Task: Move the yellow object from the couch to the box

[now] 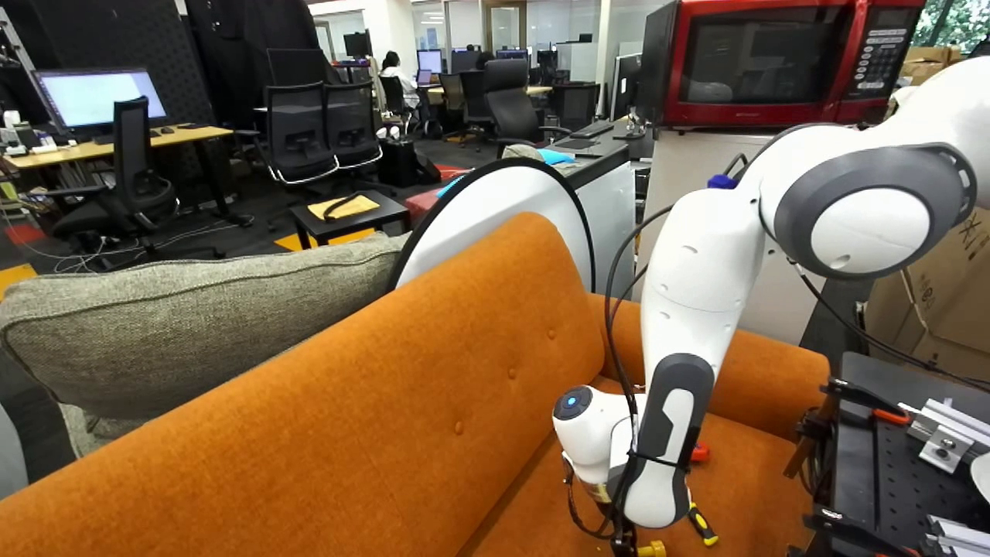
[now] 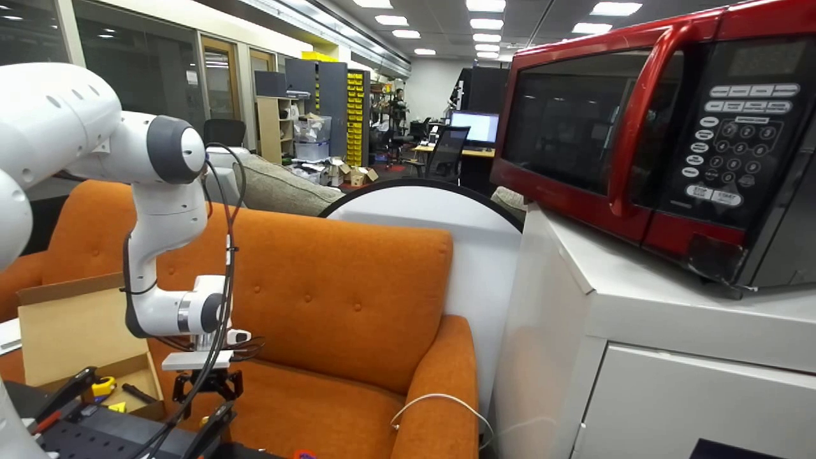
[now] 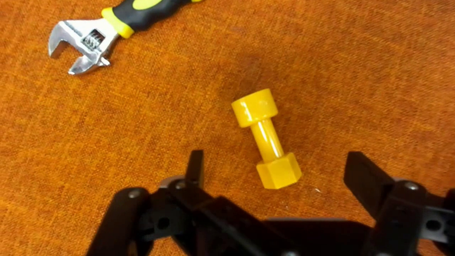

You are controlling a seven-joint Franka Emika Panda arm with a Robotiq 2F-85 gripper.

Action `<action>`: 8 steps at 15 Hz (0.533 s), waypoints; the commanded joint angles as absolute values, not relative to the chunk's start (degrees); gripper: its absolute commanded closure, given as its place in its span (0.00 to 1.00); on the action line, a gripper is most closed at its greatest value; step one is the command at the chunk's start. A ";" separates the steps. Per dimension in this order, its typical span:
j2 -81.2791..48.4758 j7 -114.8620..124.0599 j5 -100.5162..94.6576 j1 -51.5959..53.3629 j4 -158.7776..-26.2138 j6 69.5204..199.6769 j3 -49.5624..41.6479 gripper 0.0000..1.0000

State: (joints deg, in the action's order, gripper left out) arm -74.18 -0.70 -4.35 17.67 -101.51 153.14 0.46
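Couch point(image 2: 319, 268): bright orange and buttoned along the back, it runs across both exterior views, a grey-green cushion point(image 1: 201, 317) behind its backrest.
Cabinet point(image 2: 688, 395): white, it carries a red microwave point(image 2: 574, 121) at the right of an exterior view.
Arm point(image 1: 700, 263): white and grey, laced with black cables, it bends down over the couch seat in both exterior views.
Box point(image 2: 73, 331): cardboard, flap raised, it stands at the left of an exterior view with yellow pieces point(image 2: 117, 406) and a dark tool point(image 2: 137, 393) inside; you cannot tell what it stands on.
Gripper point(image 3: 275, 167): released, its two black fingers point(image 3: 369, 183) spread well apart, one to each side of your bolt point(image 3: 268, 140) as seen from the wrist; it hangs a little above the couch seat.
Wrench point(image 3: 119, 25): adjustable, with a black-and-yellow handle, it lies on the couch seat near the bolt, apart from it.
Bolt: yellow, the object of your task, it lies on its side on the couch seat, six-sided end between your fingertips in the wrist view and touching neither, round end farther out.
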 commanded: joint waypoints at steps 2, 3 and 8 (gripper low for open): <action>-78.72 0.21 -6.23 17.65 -94.02 146.37 0.34 0.00; -79.68 0.05 -6.11 17.24 -92.78 145.47 0.70 0.00; -83.49 0.08 -5.84 16.65 -87.61 142.63 1.01 0.00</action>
